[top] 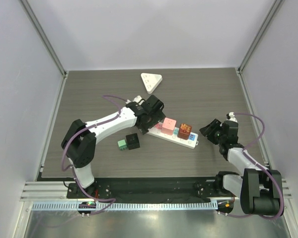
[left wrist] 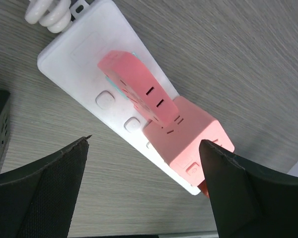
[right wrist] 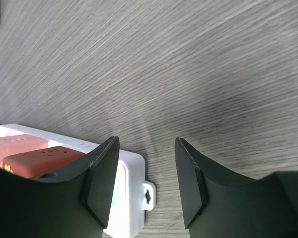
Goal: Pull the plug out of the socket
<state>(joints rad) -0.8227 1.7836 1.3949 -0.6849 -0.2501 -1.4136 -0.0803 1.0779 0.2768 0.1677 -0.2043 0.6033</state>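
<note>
Over the left end of the power strip, your left gripper hung with its fingers spread wide, gripping nothing. Its wrist camera looked straight down on two pink plugs seated side by side in the strip, the flatter one leaning over its squarer neighbour. Both sat below the open fingers, not yet touched. Just off the right end of the strip, your right gripper was also spread and empty, its near finger close to the strip's end wall. An orange plug stood toward that right end. A black cube lay loose on the near side of the strip.

By my reading you were at the approach stage, with no grasp made. Next you needed to lower the left fingers around one pink plug, close squarely on its sides and lift straight up. The right gripper would probably have to press the strip down, or it would rise with the plug.
</note>
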